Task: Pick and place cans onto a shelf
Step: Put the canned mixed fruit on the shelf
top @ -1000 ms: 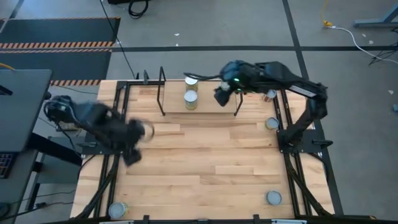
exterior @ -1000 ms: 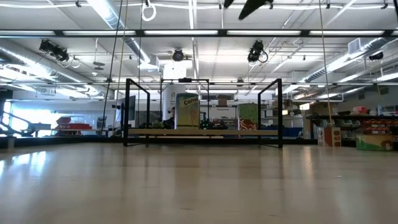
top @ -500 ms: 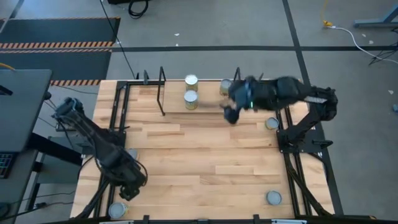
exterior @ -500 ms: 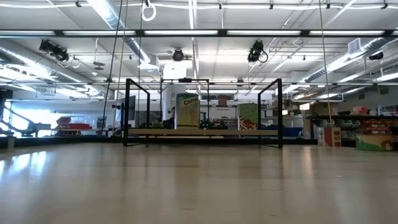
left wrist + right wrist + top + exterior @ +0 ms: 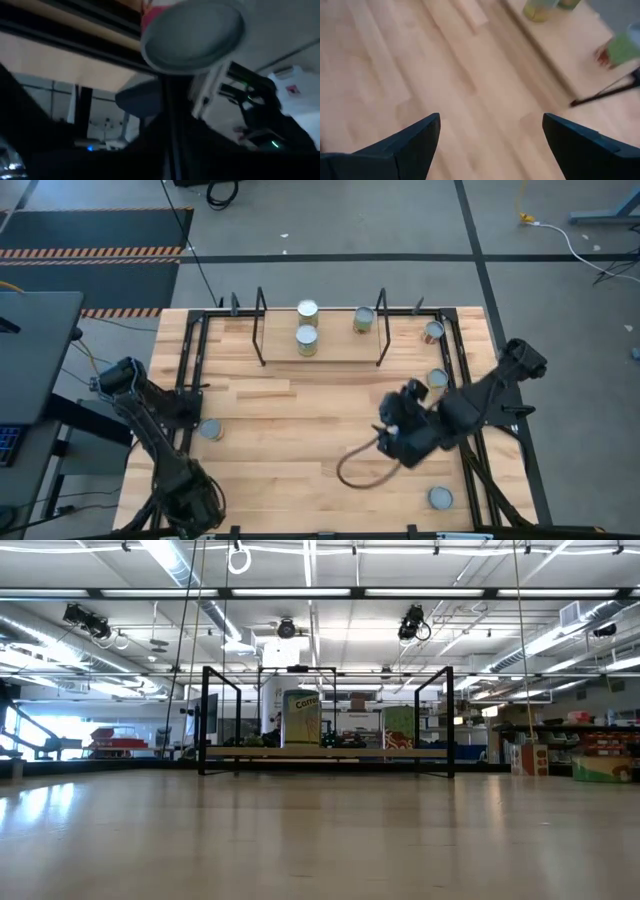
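Note:
The shelf stands at the table's far middle with three cans on its board. More cans stand on the table: one at the left, two at the far right and one near the right front. My left gripper hangs low over the near-left corner. In its wrist view two dark fingers lie together, shut, just short of a can's grey lid. My right gripper stands open above bare tabletop at the middle right. My left gripper points slanting down at the near-left corner can, with its shut tips right beside the can's lid. The view is dark, and I cannot tell whether the fingers touch the can.
Black rails run along the table's left and right edges. A dark cable loop hangs from my right arm over the boards. The table's middle is bare wood. In the low view the shelf shows, but no gripper does.
My left gripper has swung from the table's left side toward the near edge and down to the near-left corner, tipping downward and covering the can there. My right gripper has drawn back from the shelf toward the near edge, uncovering a can on the shelf's right part.

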Tool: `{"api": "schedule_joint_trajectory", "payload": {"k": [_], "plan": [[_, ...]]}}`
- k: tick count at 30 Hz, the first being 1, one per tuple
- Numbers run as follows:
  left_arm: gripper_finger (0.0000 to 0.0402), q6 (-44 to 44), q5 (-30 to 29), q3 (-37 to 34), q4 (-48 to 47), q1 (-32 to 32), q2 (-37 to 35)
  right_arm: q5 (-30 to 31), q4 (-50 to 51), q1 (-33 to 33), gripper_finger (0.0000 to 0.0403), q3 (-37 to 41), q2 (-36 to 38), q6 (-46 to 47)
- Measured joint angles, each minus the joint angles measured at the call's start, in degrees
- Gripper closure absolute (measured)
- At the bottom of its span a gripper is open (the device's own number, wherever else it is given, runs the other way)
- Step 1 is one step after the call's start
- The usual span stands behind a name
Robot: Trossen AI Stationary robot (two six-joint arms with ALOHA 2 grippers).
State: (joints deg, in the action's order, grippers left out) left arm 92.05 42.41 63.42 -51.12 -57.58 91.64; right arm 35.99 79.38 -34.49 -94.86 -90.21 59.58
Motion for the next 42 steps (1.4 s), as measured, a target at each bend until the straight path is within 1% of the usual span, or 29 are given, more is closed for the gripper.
{"api": "schedule_joint_trajectory", "payload": {"k": [1, 2, 6, 13, 16, 17, 19, 20, 22, 24, 25, 28, 30, 32, 34, 35, 36, 37, 38, 39, 40, 42], "plan": [[0.0382, -0.3, -0.55, 0.0, 0.47, -0.56, 0.31, 0.0, 0.02, -1.26, 0.0044, 0.82, 0.0, 2.36], [0.039, -0.45, -1.07, 0.0, 0.77, -1.19, 0.39, -0.02, 0.13, -2.32, 0.0044, 1.44, 0.0, 4.39], [0.0392, -0.48, -3.33, 0.0, 0.62, -3.91, 0.37, -0.02, -0.01, -4.58, 0.0044, 3.62, 0.0, 11.0], [0.0398, -2.58, -7.83, 0.32, 2.59, -8.47, 1.26, 0.0, -1.61, -4.56, 0.0044, 5.35, 0.0, 18.75], [0.0398, -5.83, -10.31, 0.26, 0.72, -8.76, 2.24, 0.04, -3.96, -4.56, 0.0044, 5.35, 0.0, 20.15], [0.0398, -6.92, -12.02, 0.07, 0.73, -8.77, 2.72, 0.07, -4.85, -4.55, 0.0044, 5.35, 0.0, 20.22], [0.0398, -9.97, -13.31, -0.12, 1.64, -8.85, 4.25, 0.04, -7.0, -4.54, 0.0044, 5.34, -0.06, 20.2], [0.0398, -11.44, -13.25, -0.15, 1.59, -8.83, 4.46, 0.04, -8.08, -4.48, 0.0044, 5.33, -0.11, 20.17], [0.0399, -13.78, -11.26, 0.13, 2.4, -8.65, 5.55, -0.02, -9.29, -4.43, 0.0044, 5.33, -0.15, 20.23], [0.0399, -15.83, -11.53, -0.11, 1.43, -8.18, 6.74, -0.03, -10.74, -4.4, 0.0044, 5.31, -0.15, 20.28], [0.0399, -16.07, -12.01, -0.11, 1.34, -7.74, 6.88, -0.01, -11.23, -4.38, 0.0044, 5.31, -0.15, 20.43], [0.0399, -17.89, -19.16, 0.13, 4.77, -5.65, 7.21, 0.02, -12.4, -4.4, 0.0044, 5.31, -0.15, 21.62], [0.0399, -19.31, -23.95, -0.13, 6.06, -3.33, 7.21, 0.0, -12.88, -4.32, 0.0044, 5.31, -0.17, 21.7], [0.0399, -21.44, -27.99, 0.15, 10.34, -0.49, 6.81, 0.02, -13.46, -4.19, 0.0044, 5.28, -0.17, 21.66], [0.0399, -23.76, -31.14, 0.07, 10.57, 2.6, 6.69, 0.17, -14.25, -3.99, 0.0044, 5.28, -0.17, 21.04], [0.0399, -25.41, -34.28, 0.07, 9.56, 4.32, 6.75, 0.24, -14.54, -3.95, 0.0044, 5.28, -0.17, 20.38], [0.0399, -26.84, -38.86, 0.15, 9.87, 6.19, 6.88, 0.28, -14.99, -3.95, 0.0044, 5.28, -0.17, 19.55], [0.0399, -28.39, -42.66, 0.79, 13.74, 8.42, 7.31, 0.28, -15.79, -3.95, 0.0044, 5.28, -0.27, 18.6], [0.0399, -29.79, -45.23, 1.39, 16.02, 10.71, 7.48, 0.3, -16.56, -3.92, 0.0044, 5.26, -0.42, 17.78], [0.0399, -31.04, -47.48, 1.48, 15.45, 12.79, 7.0, 0.28, -17.17, -3.69, 0.0044, 5.26, -0.62, 16.75], [0.0399, -32.26, -48.11, 1.29, 14.48, 14.31, 6.55, 0.18, -17.76, -3.58, 0.0044, 5.26, -0.7, 16.26], [0.0399, -34.43, -46.68, 1.5, 14.31, 16.03, 6.51, -0.22, -18.07, -3.54, 0.0044, 5.28, -0.74, 15.36]]}}
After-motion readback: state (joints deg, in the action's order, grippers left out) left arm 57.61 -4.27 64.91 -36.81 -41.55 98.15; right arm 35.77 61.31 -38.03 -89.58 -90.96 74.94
